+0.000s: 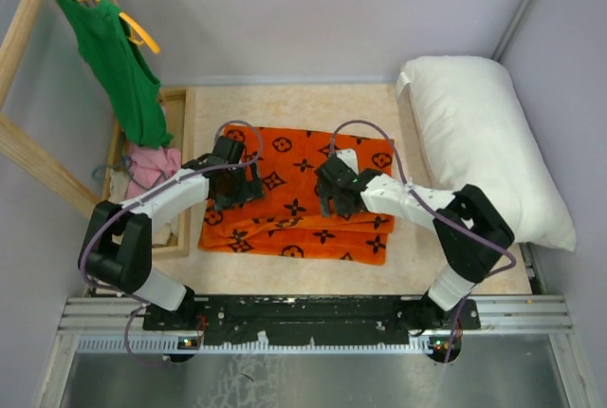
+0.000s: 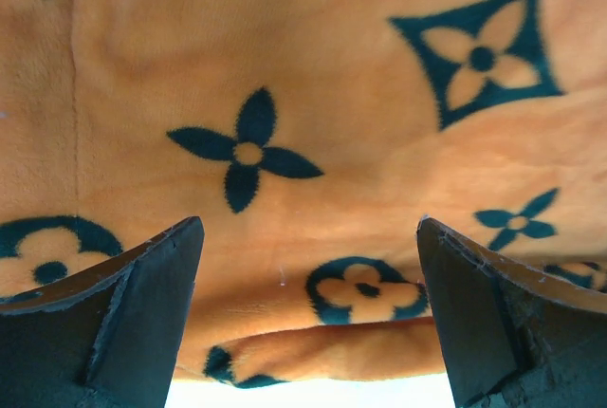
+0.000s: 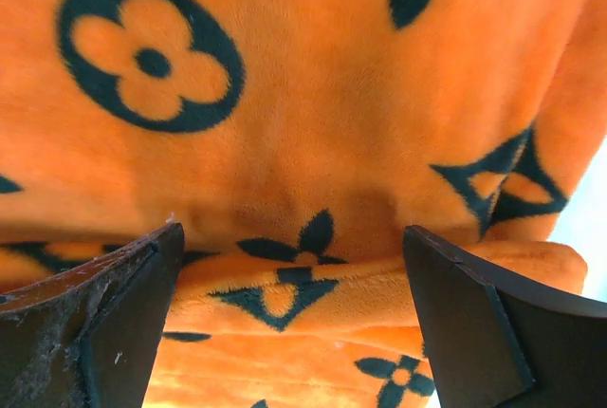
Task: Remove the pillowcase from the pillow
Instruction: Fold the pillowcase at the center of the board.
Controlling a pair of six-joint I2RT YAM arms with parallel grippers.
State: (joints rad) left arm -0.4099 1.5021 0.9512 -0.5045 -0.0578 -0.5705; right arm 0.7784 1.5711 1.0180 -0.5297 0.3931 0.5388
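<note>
- Both arms over the pillowcase [image 1: 294, 204] now, mid-frame in the top view.
- Left gripper [image 1: 239, 190] sits over its upper-left part, jaws spread wide, nothing held.
- Right gripper [image 1: 331, 199] is over the centre-right part, jaws also wide apart, nothing pinched.
- Left wrist cam: dark fingers [image 2: 142, 323] frame orange fuzz w/ black flower motifs, v. close; contact can't be told.
- Right wrist cam: same story, fabric fills the view, a folded edge running across between the fingers [image 3: 104, 332].
- Pillowcase lies flat and folded on the table [image 1: 285, 104], layers stacked along its lower edge.
- Pillow [image 1: 488, 147] is bare, right side of the frame, just beside the pillowcase, partly behind the right arm.
- Surface: pale beige top, grey walls round it, metal rail at the bottom w/ both arm bases.
- Upper left: wooden frame [image 1: 19, 43] w/ a green top [image 1: 119, 62] on a yellow hanger [image 1: 142, 38]; pink cloth [image 1: 152, 166] below it at the table's left edge.
- Pillowcase long axis runs left-right, tilted a bit down to the right.
- Pillow long axis runs from the top centre-right down to the lower right.
</note>
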